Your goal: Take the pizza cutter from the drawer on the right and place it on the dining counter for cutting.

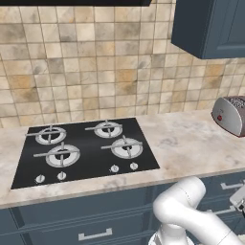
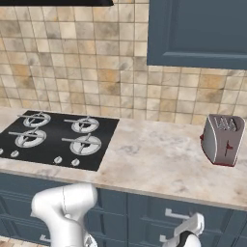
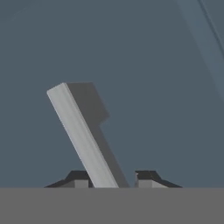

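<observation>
In the hand view, the navy-blue front of the drawer [image 3: 153,87] is close ahead. Its silver bar handle [image 3: 81,131] runs slantwise down between my fingertips. My gripper [image 3: 113,179] is shut on that handle. In the right base view, my gripper [image 2: 187,232] is low against the drawer fronts [image 2: 144,207] below the worktop, right of the hob. It also shows at the right edge of the left base view [image 1: 239,198]. The pizza cutter is hidden, and the dining counter is out of view.
A black four-burner hob [image 1: 86,150] is set in the marbled worktop [image 2: 159,159]. A silver toaster [image 2: 222,140] stands at the right of the worktop. A dark blue wall cabinet [image 2: 198,34] hangs above it. Another drawer with a short silver handle [image 1: 95,234] sits under the hob.
</observation>
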